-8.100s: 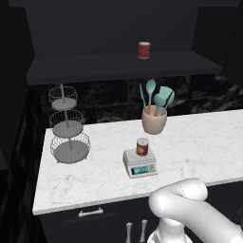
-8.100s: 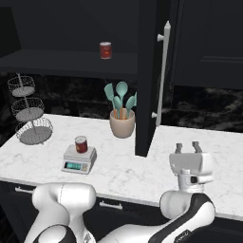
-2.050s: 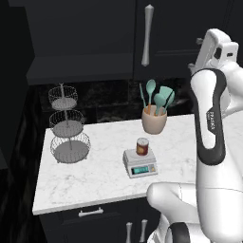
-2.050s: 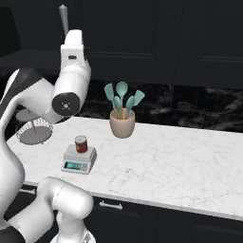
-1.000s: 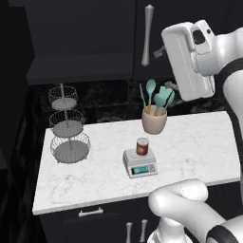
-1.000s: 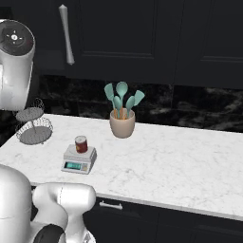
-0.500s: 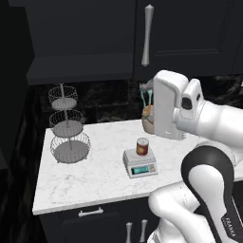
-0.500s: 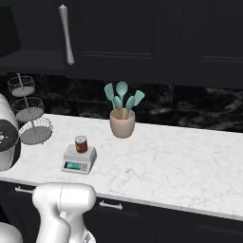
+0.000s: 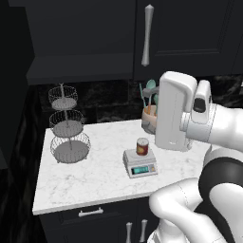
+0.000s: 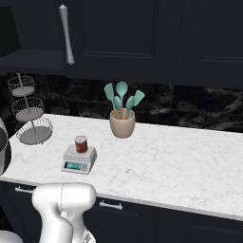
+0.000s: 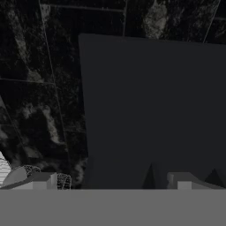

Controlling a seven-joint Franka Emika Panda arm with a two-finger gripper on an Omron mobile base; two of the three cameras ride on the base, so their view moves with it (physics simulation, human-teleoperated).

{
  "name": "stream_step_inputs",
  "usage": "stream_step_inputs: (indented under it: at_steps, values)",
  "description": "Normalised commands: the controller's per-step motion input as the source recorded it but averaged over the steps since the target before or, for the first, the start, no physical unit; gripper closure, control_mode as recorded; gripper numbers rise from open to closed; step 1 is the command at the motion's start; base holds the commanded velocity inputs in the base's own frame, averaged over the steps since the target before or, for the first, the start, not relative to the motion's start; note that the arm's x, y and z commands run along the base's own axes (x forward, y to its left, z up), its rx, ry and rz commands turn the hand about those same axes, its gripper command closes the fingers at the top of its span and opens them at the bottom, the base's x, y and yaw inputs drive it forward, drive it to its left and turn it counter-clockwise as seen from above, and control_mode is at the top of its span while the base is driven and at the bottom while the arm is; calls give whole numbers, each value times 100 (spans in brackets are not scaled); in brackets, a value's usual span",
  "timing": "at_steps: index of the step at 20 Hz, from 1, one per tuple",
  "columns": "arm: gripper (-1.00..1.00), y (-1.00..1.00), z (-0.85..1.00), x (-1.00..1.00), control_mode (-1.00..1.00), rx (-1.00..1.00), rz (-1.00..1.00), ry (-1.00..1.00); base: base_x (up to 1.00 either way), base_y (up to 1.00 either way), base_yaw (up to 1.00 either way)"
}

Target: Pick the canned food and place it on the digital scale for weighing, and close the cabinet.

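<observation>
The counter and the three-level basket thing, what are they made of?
The counter looks like polished marble or a stone copy: white with thin grey veins and a smooth top. The three-level basket stand looks like thin silver metal wire, since you can see through its mesh sides to the dark wall behind. As this is a rendered scene, both are guesses from looks.

My two base views are sharp, rendered pictures with even, soft light. The white marble bench (image 9: 95,175) is the brightest area in the middle of each frame, while the black cabinet (image 9: 190,33) across the top stays dim with little detail. Faint, soft shadows sit beside things on the bench. No glare or blur. My hand view is dark and murky throughout.
</observation>
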Motion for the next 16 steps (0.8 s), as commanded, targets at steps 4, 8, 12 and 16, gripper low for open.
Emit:
stream_step_inputs:
  at_steps: [4,8,12,16]
  values:
    - [-100,45,-46,-33,-100,15,2,0,0,0,0]
    - [-100,43,-64,-14,-100,20,0,-2,0,0,0]
    - [-100,9,-15,-24,-100,5,0,-5,0,0,0]
    - [-100,0,0,-34,-100,0,0,-2,0,0,0]
